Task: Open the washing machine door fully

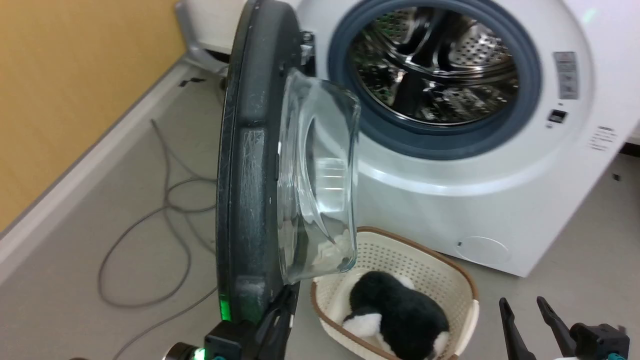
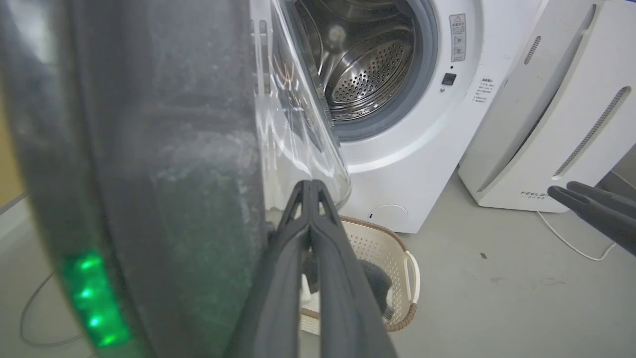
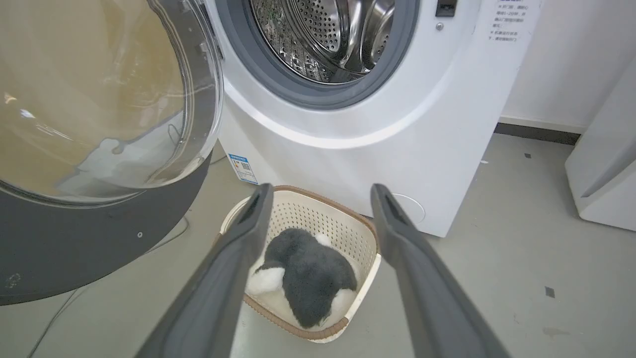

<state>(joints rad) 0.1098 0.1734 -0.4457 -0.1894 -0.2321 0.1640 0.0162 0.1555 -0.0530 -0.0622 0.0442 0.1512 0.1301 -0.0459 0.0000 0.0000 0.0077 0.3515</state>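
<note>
The washing machine door point(image 1: 250, 165) stands swung out from the white washing machine point(image 1: 480, 200), edge-on to the head view, its clear glass bowl point(image 1: 320, 180) bulging toward the drum opening point(image 1: 435, 70). My left gripper point(image 1: 287, 295) is shut, its fingertips against the door's inner side just below the glass bowl, holding nothing. In the left wrist view the shut left gripper point(image 2: 309, 185) rests beside the door point(image 2: 149, 174). My right gripper point(image 1: 522, 302) hangs open at the lower right, apart from the door. The right wrist view shows the open right gripper point(image 3: 322, 191) above the basket.
A beige laundry basket point(image 1: 450, 280) holding a black-and-white plush toy point(image 1: 395, 315) sits on the floor below the drum. Grey cables point(image 1: 165, 210) loop over the floor at left by the yellow wall. A white FEELBIRD appliance point(image 2: 561, 109) stands right of the machine.
</note>
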